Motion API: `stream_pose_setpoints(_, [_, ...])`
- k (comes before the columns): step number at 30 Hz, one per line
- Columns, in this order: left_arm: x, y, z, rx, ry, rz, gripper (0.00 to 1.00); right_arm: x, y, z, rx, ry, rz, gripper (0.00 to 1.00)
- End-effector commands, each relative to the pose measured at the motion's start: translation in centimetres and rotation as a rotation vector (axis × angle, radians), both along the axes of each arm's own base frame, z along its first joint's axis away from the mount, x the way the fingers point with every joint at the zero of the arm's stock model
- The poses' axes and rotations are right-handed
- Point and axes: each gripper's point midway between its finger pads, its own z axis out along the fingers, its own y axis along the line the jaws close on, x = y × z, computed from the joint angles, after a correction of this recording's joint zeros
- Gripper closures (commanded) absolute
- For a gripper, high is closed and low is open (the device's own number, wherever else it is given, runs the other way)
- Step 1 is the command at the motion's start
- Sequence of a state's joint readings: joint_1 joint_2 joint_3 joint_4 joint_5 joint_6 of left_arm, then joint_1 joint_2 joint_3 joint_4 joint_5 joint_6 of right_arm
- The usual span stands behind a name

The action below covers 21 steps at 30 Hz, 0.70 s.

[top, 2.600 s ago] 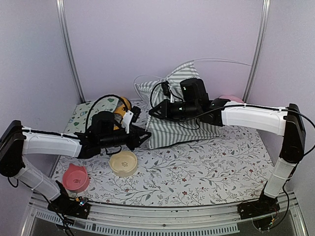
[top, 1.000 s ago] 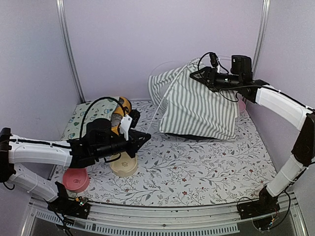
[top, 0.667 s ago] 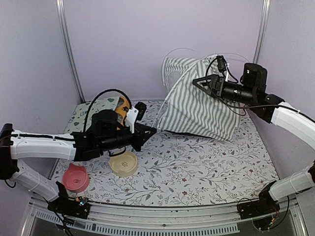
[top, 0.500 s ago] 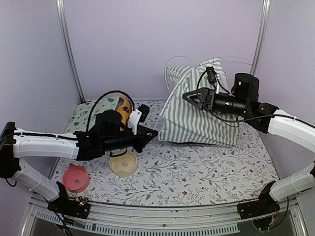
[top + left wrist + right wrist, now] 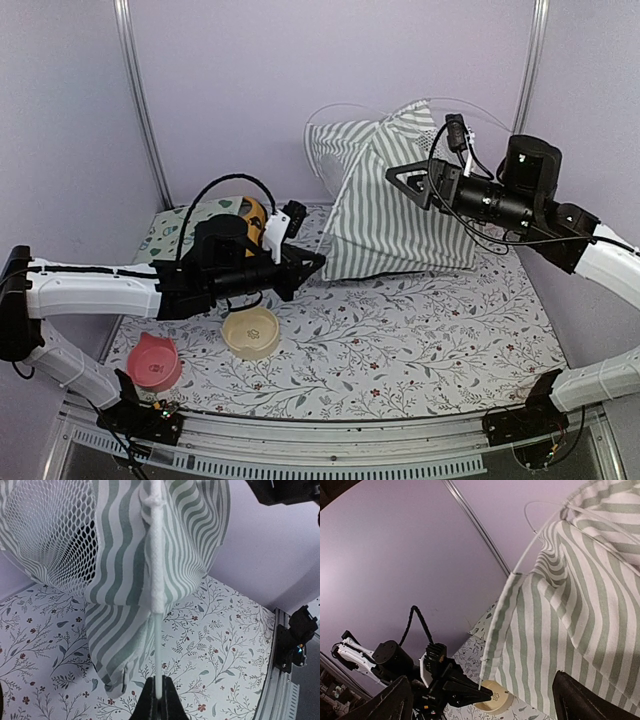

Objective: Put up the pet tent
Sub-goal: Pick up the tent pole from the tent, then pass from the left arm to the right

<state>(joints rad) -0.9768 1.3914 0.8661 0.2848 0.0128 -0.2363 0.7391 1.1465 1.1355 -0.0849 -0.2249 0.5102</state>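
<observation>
The pet tent (image 5: pixel 390 205) is a grey-green and white striped teepee standing at the back of the table, with a white mesh flap (image 5: pixel 50 540) on one side. Thin white poles arc over its top. My left gripper (image 5: pixel 316 262) is shut on the bare lower end of one pole (image 5: pixel 158 672) at the tent's near left corner; its pinch shows in the left wrist view (image 5: pixel 159 696). My right gripper (image 5: pixel 418 182) hovers open in front of the tent's upper half, with nothing between its fingers. In the right wrist view the striped tent wall (image 5: pixel 570 605) fills the right side.
A cream bowl (image 5: pixel 250 332) and a pink bowl (image 5: pixel 155 362) sit on the floral cloth (image 5: pixel 400 330) at the front left. A yellow and black toy (image 5: pixel 252 212) and a cream mat with teal shapes (image 5: pixel 172 238) lie at the back left. Metal frame posts (image 5: pixel 140 100) stand behind.
My right gripper has let go of the tent's left edge, opened wide and drawn back to the right. The tent has shifted and stands taller. My left gripper moved right, still pinching the pole.
</observation>
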Motion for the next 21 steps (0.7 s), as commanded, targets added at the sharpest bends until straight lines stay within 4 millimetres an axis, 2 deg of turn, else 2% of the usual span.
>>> stream_pose_setpoints(1, [0.3,-0.2,3.5,-0.063,-0.070,-0.006,1.00,-2.0,2.2,0.7,0.029,-0.017,0.156,0.02])
stream_pose_setpoints(4, [0.4,-0.1,4.0,-0.062,-0.083,-0.004,1.00,-3.2,4.9,-1.9,0.047,0.063,0.224,0.09])
stream_pose_setpoints(9, [0.3,-0.3,4.3,-0.052,-0.100,-0.023,1.00,-4.9,8.8,-4.8,0.087,0.164,0.295,0.21])
stream_pose_setpoints(12, [0.1,-0.6,4.3,-0.047,-0.102,-0.041,1.00,-4.5,10.4,-6.7,0.087,0.239,0.295,0.30])
stream_pose_setpoints(15, [-0.1,-0.6,4.2,-0.044,-0.099,-0.049,1.00,-3.5,10.9,-7.1,0.104,0.266,0.259,0.37])
stream_pose_setpoints(18, [-0.2,-0.6,4.0,-0.040,-0.094,-0.058,1.00,-2.4,11.1,-7.0,0.113,0.265,0.210,0.49])
stream_pose_setpoints(21, [-0.5,-0.8,3.6,-0.033,-0.093,-0.074,1.00,-1.3,11.5,-6.7,0.116,0.261,0.180,0.56])
